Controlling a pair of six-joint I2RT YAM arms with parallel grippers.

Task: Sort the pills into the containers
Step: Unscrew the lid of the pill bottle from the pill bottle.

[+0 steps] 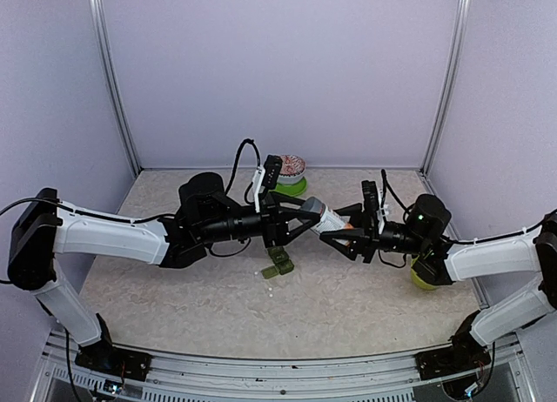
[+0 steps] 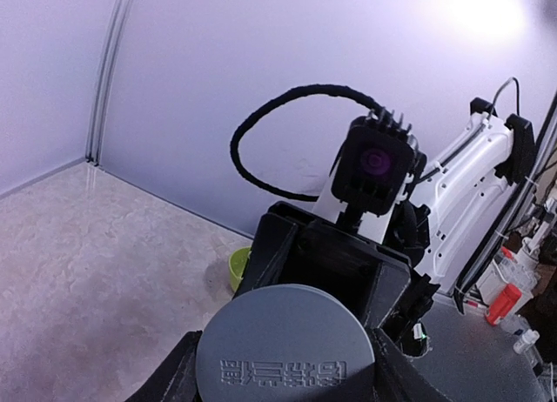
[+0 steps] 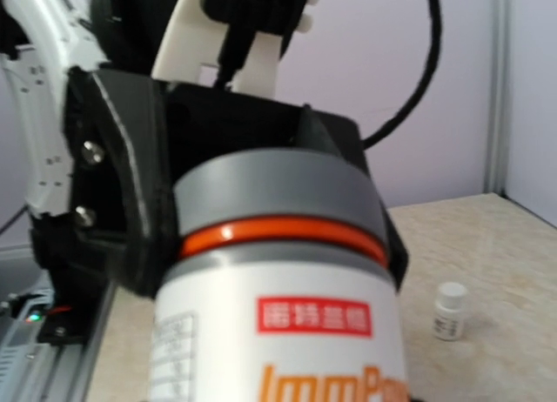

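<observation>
Where the two arms meet above the table's middle, we see the left gripper (image 1: 300, 217) clamped around the grey cap (image 3: 278, 189) of a white bottle (image 1: 331, 219); the right gripper (image 1: 345, 235) appears closed on the bottle's labelled body; the cap is on, so we judge the sorting barely begun; opening, pouring and filling all remain; the containers (image 1: 280, 261), a dark green strip, lie on the table (image 1: 174, 289) under the left gripper, apart from it; a few pills (image 1: 267, 272), mere pale specks, seem to rest beside the strip; whether its lids are open we cannot tell.
</observation>
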